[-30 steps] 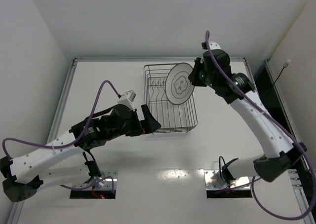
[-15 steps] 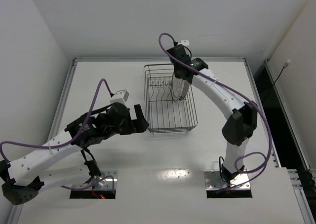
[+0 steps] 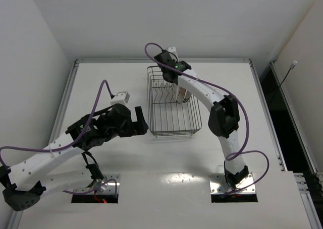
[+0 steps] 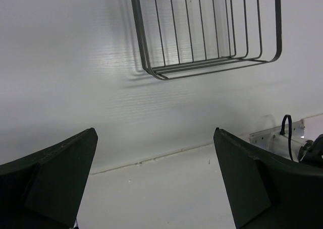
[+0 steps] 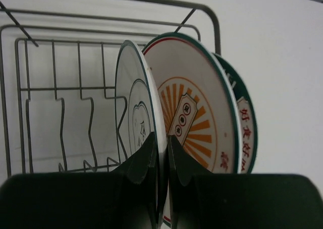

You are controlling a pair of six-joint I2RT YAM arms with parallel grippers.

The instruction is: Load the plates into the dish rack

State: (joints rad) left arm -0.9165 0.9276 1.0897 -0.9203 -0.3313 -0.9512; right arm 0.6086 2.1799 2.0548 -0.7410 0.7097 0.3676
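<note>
Now the right gripper point(image 5: 160, 144) is clenched on the rim of the ringed plate point(image 5: 135, 108), which stands upright in the dish rack point(image 3: 174, 119) just beside the sunburst plate point(image 5: 194, 120), with the green-rimmed plate point(image 5: 246, 133) behind that one. The left gripper point(image 4: 155, 135) hangs wide open over the table point(image 4: 60, 62), near a corner of the dish rack, grasping nothing.

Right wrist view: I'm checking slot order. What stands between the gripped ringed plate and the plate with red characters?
The orange sunburst plate, upright; the right wrist view shows it.
</note>
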